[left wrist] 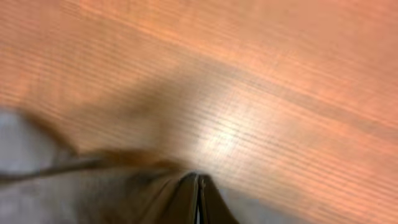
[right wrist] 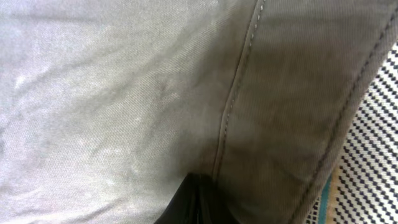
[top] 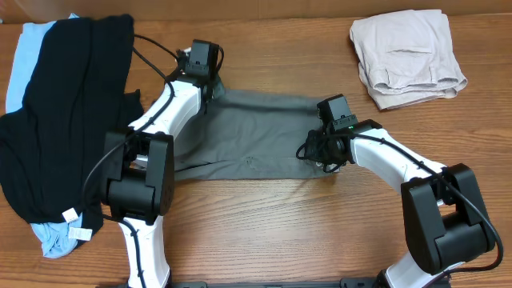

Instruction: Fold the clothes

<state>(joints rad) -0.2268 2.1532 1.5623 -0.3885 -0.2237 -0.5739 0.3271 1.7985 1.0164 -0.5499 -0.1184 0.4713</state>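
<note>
The grey-olive shorts lie spread flat mid-table. My left gripper is at their far left corner, and my right gripper is at their right edge. In the blurred left wrist view, the fingers are shut with grey cloth bunched around the tips. In the right wrist view, the fingers are shut into the shorts' fabric beside a stitched seam. A black garment lies at the left over a light-blue one. Folded beige shorts sit at the far right.
The wooden table shows bare wood in front of the shorts and between them and the beige shorts. A black-and-white patterned lining shows at the right edge of the right wrist view.
</note>
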